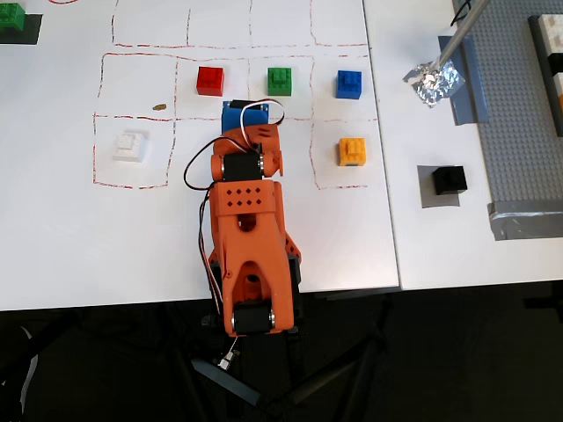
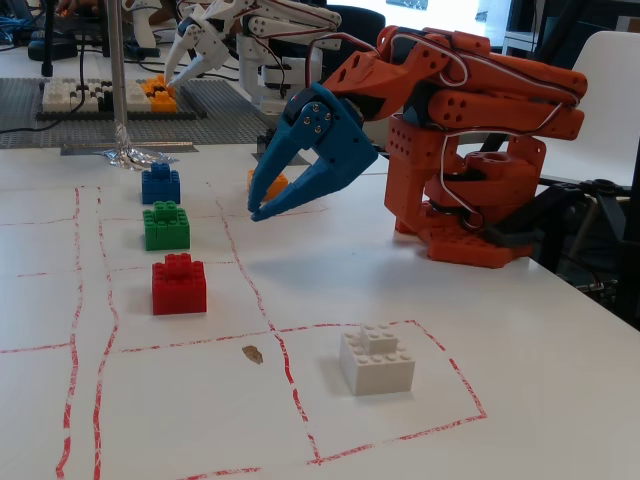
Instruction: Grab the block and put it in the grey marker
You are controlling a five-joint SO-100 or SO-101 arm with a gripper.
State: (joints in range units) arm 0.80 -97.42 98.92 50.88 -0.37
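The black block rests on the grey marker, a flat grey square at the right of the table in the overhead view, covering its upper right part. My gripper has blue jaws and hangs above the table's middle, far left of the block. In the fixed view the gripper points down-left with its tips almost together and nothing between them. The arm is reaching forward from its orange base. I cannot make out the block or the marker in the fixed view.
Red, green, blue, orange and white blocks sit in red-lined squares around the gripper. Crumpled foil on a rod and a studded grey baseplate lie at the right.
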